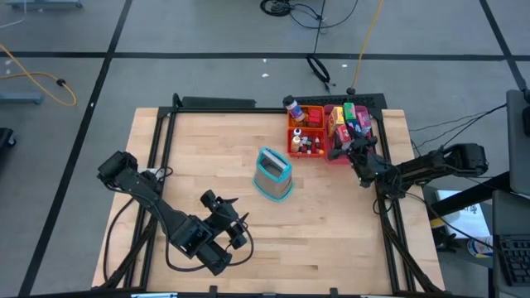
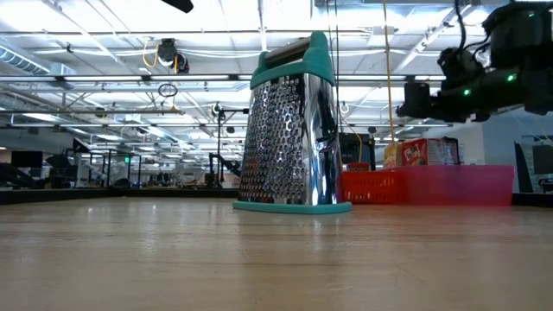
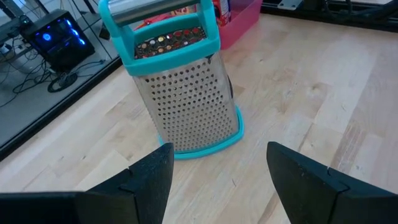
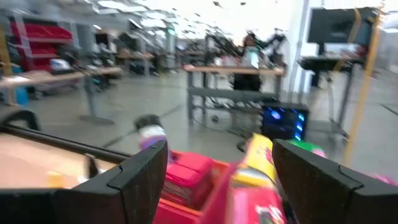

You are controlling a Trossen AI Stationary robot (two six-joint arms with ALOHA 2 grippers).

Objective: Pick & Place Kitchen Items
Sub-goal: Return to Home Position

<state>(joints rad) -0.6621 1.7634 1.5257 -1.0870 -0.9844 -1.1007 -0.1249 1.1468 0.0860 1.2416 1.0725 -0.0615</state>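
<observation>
Small jars [image 1: 308, 143] sit in the orange tray [image 1: 305, 121], with a purple-labelled bottle [image 1: 291, 106] at its far left corner. Yellow, red and green boxes [image 1: 344, 120] stand in the pink tray [image 1: 338, 156]. My right gripper [image 1: 354, 149] hovers open at the pink tray's near edge; in its wrist view [image 4: 221, 155] a yellow box [image 4: 258, 162] shows between the fingers. A teal-framed metal grater [image 1: 273, 174] stands upright on its base mid-table. My left gripper [image 1: 222, 205] hangs open near the front edge and faces the grater [image 3: 180, 93] with nothing between its fingers [image 3: 155, 180].
The two trays stand side by side at the far right of the wooden table [image 1: 207, 157]. A black frame runs along the table's far edge [image 1: 215, 103]. Bare wood lies left of the grater and between it and my left gripper.
</observation>
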